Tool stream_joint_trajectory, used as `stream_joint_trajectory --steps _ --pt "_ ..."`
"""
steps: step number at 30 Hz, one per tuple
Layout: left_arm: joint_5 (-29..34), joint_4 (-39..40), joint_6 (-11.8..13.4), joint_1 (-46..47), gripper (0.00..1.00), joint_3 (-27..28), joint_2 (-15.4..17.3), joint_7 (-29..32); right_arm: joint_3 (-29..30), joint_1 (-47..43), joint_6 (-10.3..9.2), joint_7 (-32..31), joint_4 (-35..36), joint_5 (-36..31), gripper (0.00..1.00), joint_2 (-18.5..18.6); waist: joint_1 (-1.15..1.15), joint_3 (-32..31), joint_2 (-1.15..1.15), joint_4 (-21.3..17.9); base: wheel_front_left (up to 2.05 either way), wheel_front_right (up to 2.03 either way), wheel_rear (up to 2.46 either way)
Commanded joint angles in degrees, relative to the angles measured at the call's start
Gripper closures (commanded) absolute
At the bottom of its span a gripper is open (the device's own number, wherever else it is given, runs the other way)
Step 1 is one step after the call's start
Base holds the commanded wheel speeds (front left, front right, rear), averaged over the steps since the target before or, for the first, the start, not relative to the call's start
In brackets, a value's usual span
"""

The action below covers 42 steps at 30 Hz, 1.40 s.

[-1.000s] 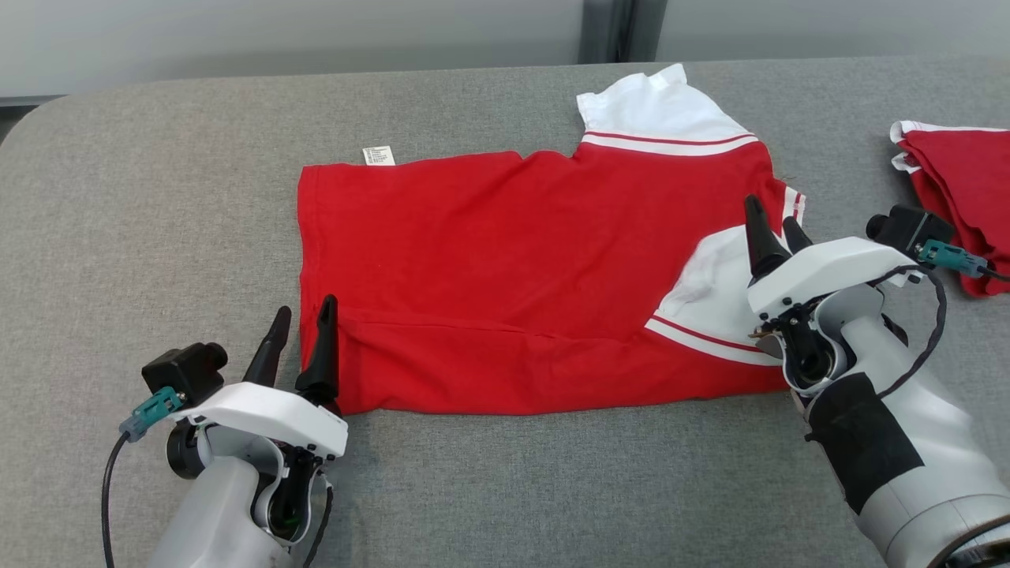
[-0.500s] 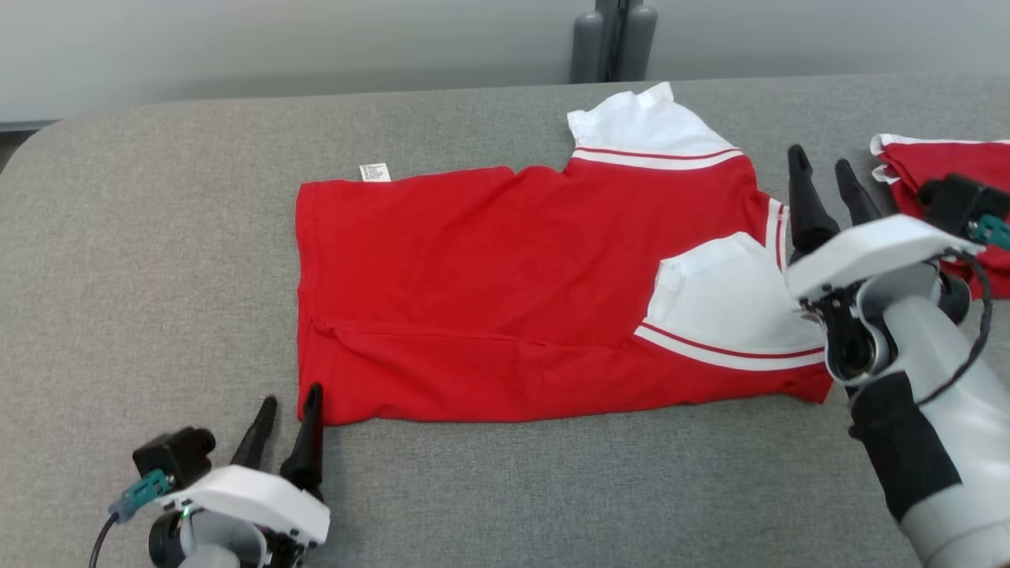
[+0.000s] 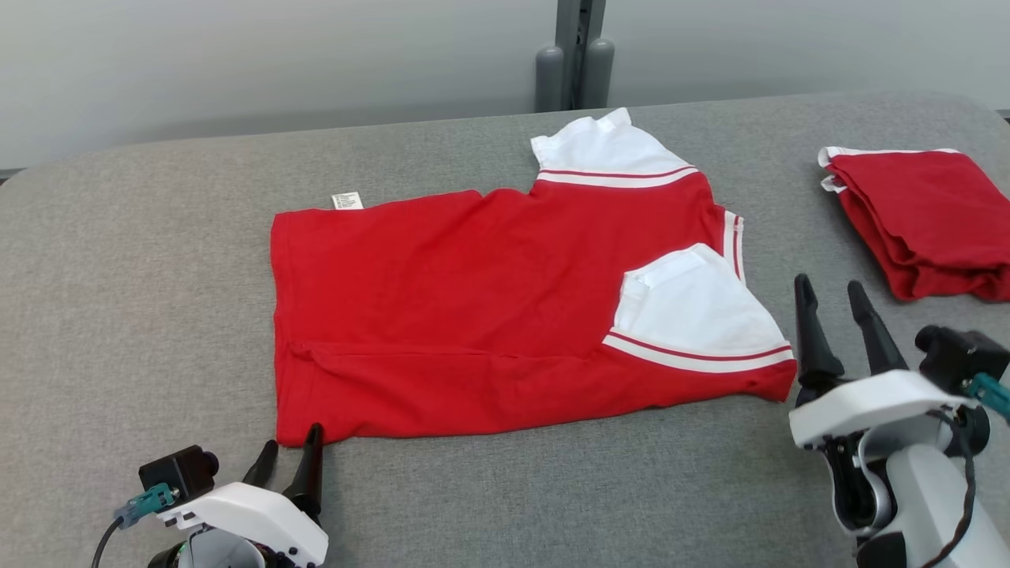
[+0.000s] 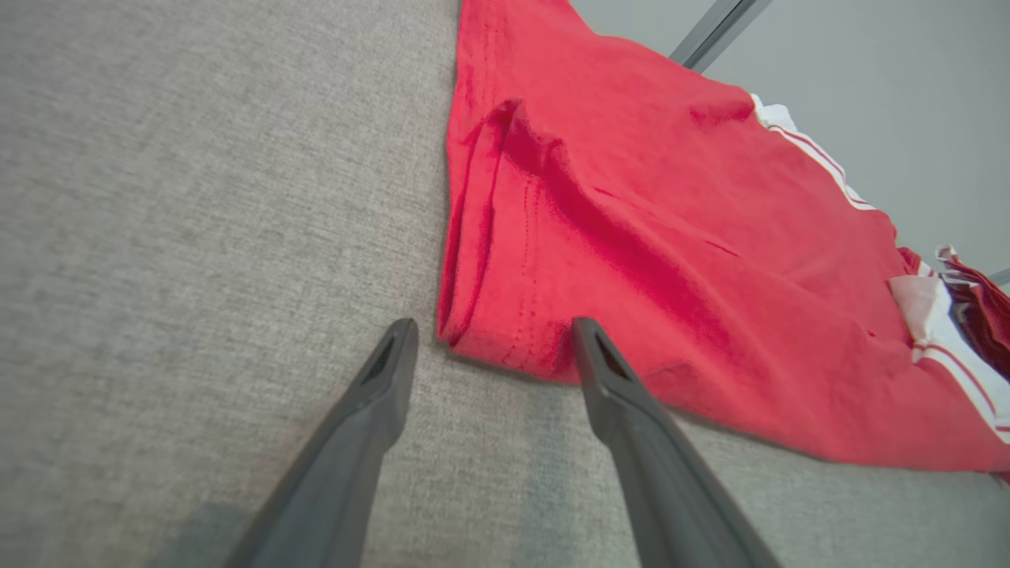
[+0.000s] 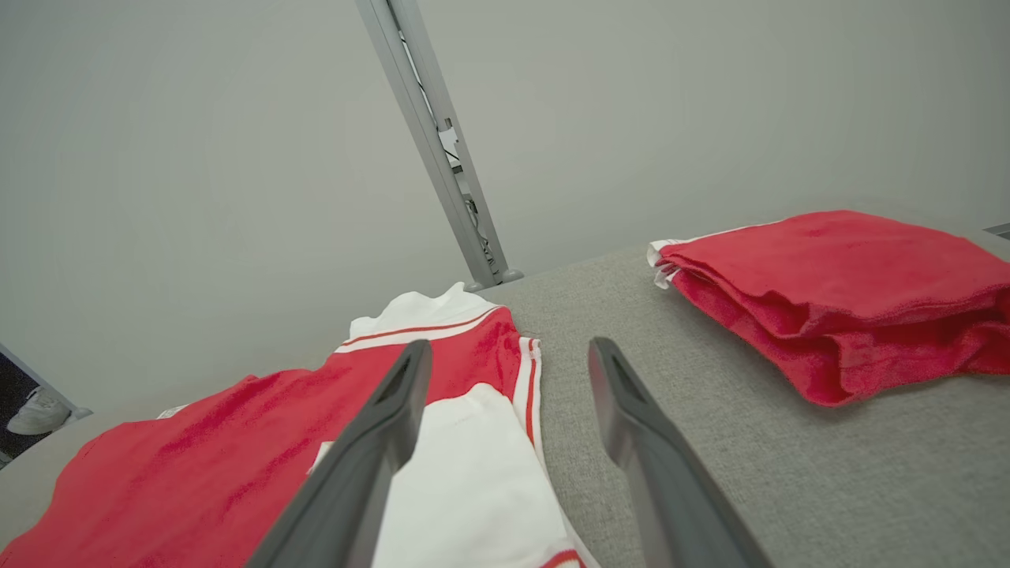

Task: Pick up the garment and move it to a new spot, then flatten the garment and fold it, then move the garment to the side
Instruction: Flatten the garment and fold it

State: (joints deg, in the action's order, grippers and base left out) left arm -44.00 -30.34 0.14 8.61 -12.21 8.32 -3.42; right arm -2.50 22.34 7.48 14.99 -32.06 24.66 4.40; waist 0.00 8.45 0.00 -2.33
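The garment is a red shirt with white sleeves, spread flat across the grey table, its near sleeve folded onto the body. My left gripper sits open just short of the shirt's near left corner, nothing between its fingers. My right gripper is open and raised beside the shirt's right edge, just off the folded white sleeve, and holds nothing.
A second red garment, folded into a stack, lies at the table's far right. A grey post stands behind the table's back edge. Bare grey tabletop stretches to the left and along the front.
Both grippers have pulled back off the shirt toward the table's front, the right one letting the folded sleeve lie. The head camera has shifted, so the whole scene sits lower and further left.
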Motion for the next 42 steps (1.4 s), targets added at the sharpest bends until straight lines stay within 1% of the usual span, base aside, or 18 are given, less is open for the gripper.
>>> stream_joint_trajectory --steps 1,3,5,6,7,8,14,21,29,30,31,32,33,35,36,37,38,42 --pt "-0.56 0.33 0.66 -0.61 0.06 0.10 0.34 0.77 0.30 -1.84 0.03 0.26 1.21 -1.39 0.00 0.01 0.00 0.00 0.00 -0.70 0.00 0.00 0.00" --pt "-0.79 0.69 1.06 -0.55 0.25 0.20 0.37 1.28 0.47 -3.41 0.03 -0.02 1.87 -3.22 0.00 -0.19 0.00 0.03 0.00 -1.20 0.00 0.00 0.00" --pt "-0.83 0.70 1.48 -0.34 0.52 0.12 0.53 1.94 0.53 -4.56 0.03 -1.28 2.21 -4.80 0.00 -0.38 0.00 0.07 0.00 -1.61 0.00 0.00 0.00" --pt "-0.76 0.60 1.64 -0.17 0.63 0.05 0.60 2.27 0.56 -5.09 0.03 -2.33 2.11 -5.65 0.00 -0.47 0.00 0.07 0.00 -1.76 0.00 0.00 0.00" --pt "-0.61 0.58 1.88 0.01 0.86 -0.09 0.68 2.48 0.76 -5.40 0.03 -3.20 1.99 -6.37 0.00 -0.53 0.00 0.10 0.00 -1.89 0.00 0.00 0.00" --pt "-0.54 0.65 2.00 0.25 1.00 -0.14 0.68 2.58 1.12 -5.56 0.03 -4.08 1.80 -6.92 0.00 -0.57 0.00 0.13 0.00 -1.94 0.00 0.00 0.00" --pt "0.38 3.18 2.92 0.36 1.00 0.15 1.53 1.17 3.11 -6.17 0.03 -9.77 -1.33 -10.50 0.00 -1.01 0.00 -0.05 0.00 -0.96 0.00 0.00 0.00" --pt "0.38 6.42 3.80 -1.77 1.00 0.03 2.06 1.57 5.52 -4.61 0.03 -11.11 -5.78 -11.07 0.00 -1.25 0.00 -0.29 0.00 1.04 0.00 0.00 0.00" --pt "0.25 8.29 4.62 -3.54 1.00 -0.67 1.85 2.18 2.20 -2.22 0.03 -12.44 -11.54 -8.31 0.00 -1.32 0.00 -0.46 0.00 2.75 0.00 0.00 0.00" --pt "0.20 8.33 4.61 -3.56 1.00 -0.69 1.87 2.17 1.79 -1.89 0.03 -12.60 -12.29 -7.82 0.02 -1.36 0.00 -0.46 0.00 2.86 0.00 0.00 0.00" --pt "0.15 8.32 4.59 -3.52 1.00 -0.69 1.92 2.15 1.37 -1.58 0.03 -12.76 -12.99 -7.49 0.22 -1.37 0.00 -0.48 0.00 2.95 0.00 0.00 0.00" --pt "0.09 8.25 4.57 -3.48 1.00 -0.71 1.97 2.14 0.86 -1.17 0.03 -12.95 -13.74 -6.79 0.50 -1.39 0.00 -0.51 0.00 3.02 0.00 0.00 0.00" --pt "0.06 8.18 4.58 -3.46 1.00 -0.72 1.99 2.07 0.48 -0.71 0.03 -13.21 -14.52 -5.89 0.58 -1.42 0.00 -0.55 0.00 3.06 0.00 0.00 0.00" --pt "0.02 8.02 4.56 -3.40 1.00 -0.74 1.99 1.84 -0.38 0.15 0.02 -13.44 -15.84 -4.01 0.67 -1.40 0.00 -0.66 0.00 3.07 0.00 0.00 0.00" --pt "-0.03 7.94 4.52 -3.33 1.00 -0.75 1.92 1.70 -0.78 0.52 0.02 -13.64 -16.53 -3.35 0.76 -1.40 0.00 -0.73 0.00 3.05 0.00 0.00 0.00" --pt "-0.05 7.82 4.44 -3.24 1.00 -0.76 1.87 1.63 -1.11 0.96 0.02 -13.49 -17.12 -2.68 0.90 -1.41 0.00 -0.80 0.00 3.03 0.00 0.00 0.00" --pt "0.03 7.71 4.34 -3.15 1.00 -0.80 1.87 1.36 -1.33 1.48 0.02 -13.14 -17.53 -2.09 1.00 -1.41 0.00 -0.88 0.00 3.02 0.00 0.00 0.00" --pt "0.24 7.87 3.58 -2.76 1.00 -0.98 1.88 0.34 -1.39 2.43 0.02 -11.16 -17.28 -0.76 1.00 -1.32 0.00 -1.21 0.00 3.01 0.00 0.00 0.00"
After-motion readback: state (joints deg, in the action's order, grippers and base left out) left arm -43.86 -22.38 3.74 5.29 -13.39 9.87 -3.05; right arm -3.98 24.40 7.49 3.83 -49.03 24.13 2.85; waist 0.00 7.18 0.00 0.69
